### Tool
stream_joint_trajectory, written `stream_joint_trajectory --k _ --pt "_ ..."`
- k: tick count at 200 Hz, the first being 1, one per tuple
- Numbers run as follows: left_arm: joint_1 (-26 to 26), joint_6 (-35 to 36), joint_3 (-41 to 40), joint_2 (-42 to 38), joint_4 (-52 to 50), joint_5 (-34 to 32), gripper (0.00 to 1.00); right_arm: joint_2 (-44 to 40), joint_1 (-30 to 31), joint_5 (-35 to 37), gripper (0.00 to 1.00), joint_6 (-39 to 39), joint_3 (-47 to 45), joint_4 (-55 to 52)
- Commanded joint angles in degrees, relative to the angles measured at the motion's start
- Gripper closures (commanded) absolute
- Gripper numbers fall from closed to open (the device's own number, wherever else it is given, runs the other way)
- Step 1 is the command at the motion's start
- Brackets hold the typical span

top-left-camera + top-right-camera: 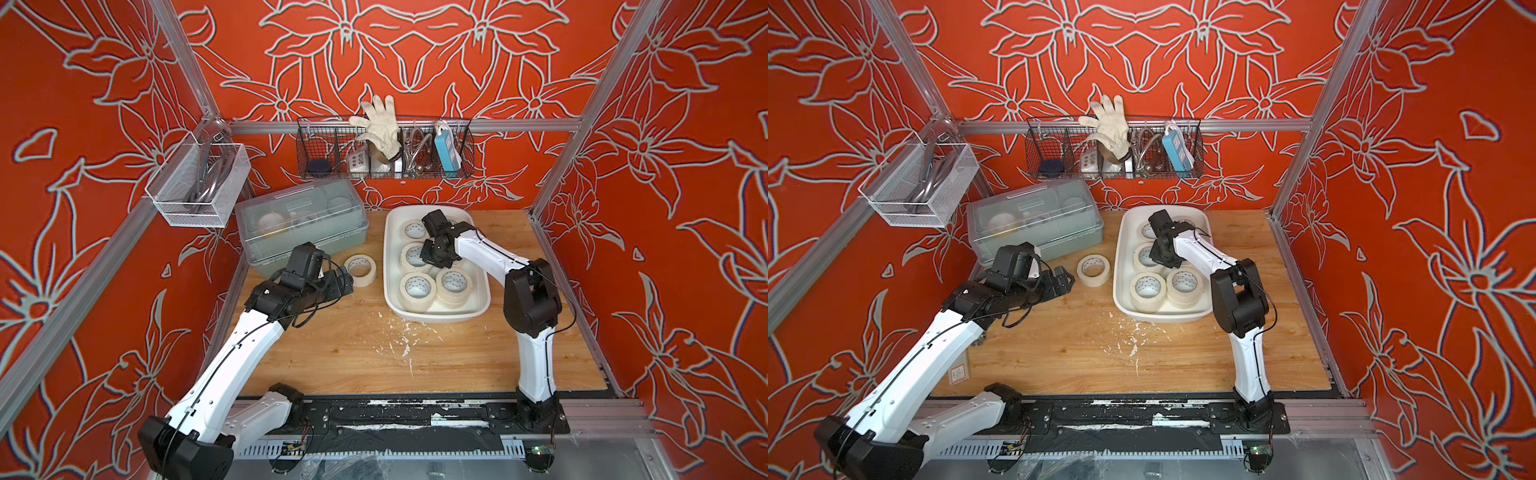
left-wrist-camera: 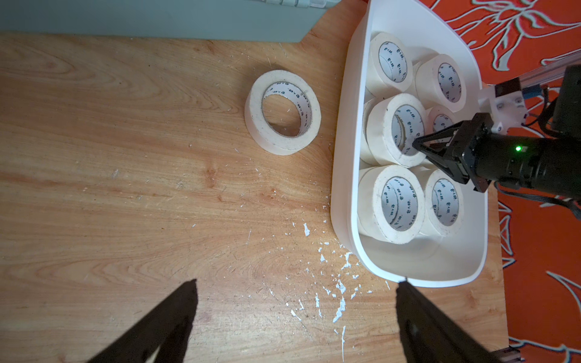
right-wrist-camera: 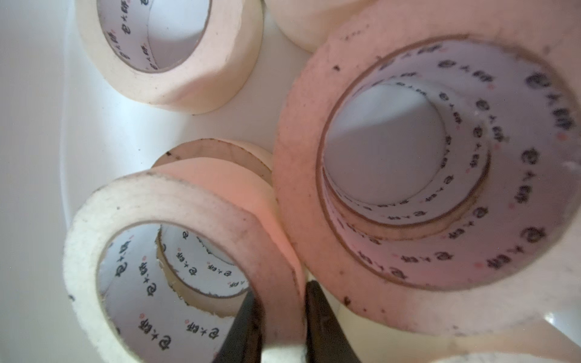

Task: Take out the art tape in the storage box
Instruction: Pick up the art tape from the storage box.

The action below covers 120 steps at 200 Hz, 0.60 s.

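The white storage box stands right of centre on the wooden table and holds several cream art tape rolls, some stacked. My right gripper reaches down into it, shut on the wall of a middle roll, one finger inside the ring and one outside. One more roll lies flat on the table left of the box. My left gripper hovers open and empty near that roll.
A grey-green box with a translucent lid sits at the back left. A black wire basket hangs on the back wall, a white mesh basket on the left rail. White flecks litter the wood in front of the box.
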Motion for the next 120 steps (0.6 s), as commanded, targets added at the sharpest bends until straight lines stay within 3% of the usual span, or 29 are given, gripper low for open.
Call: stream_joint_trajectory --k 1,63,120 --pt "-0.89 1.88 2.19 -0.64 -1.19 0.79 0.04 -6.50 2.29 5.88 0.87 -4.70 3.32 -3.23" --pt "-7.09 5.99 8.12 2.58 -2.81 -2.55 0.06 -11.27 8.45 6.55 0.91 -16.96 6.12 -6.98" --pt "-13.62 9.34 13.19 8.07 -4.77 -5.88 0.09 -13.94 12.70 3.52 0.93 -21.89 4.60 -9.14"
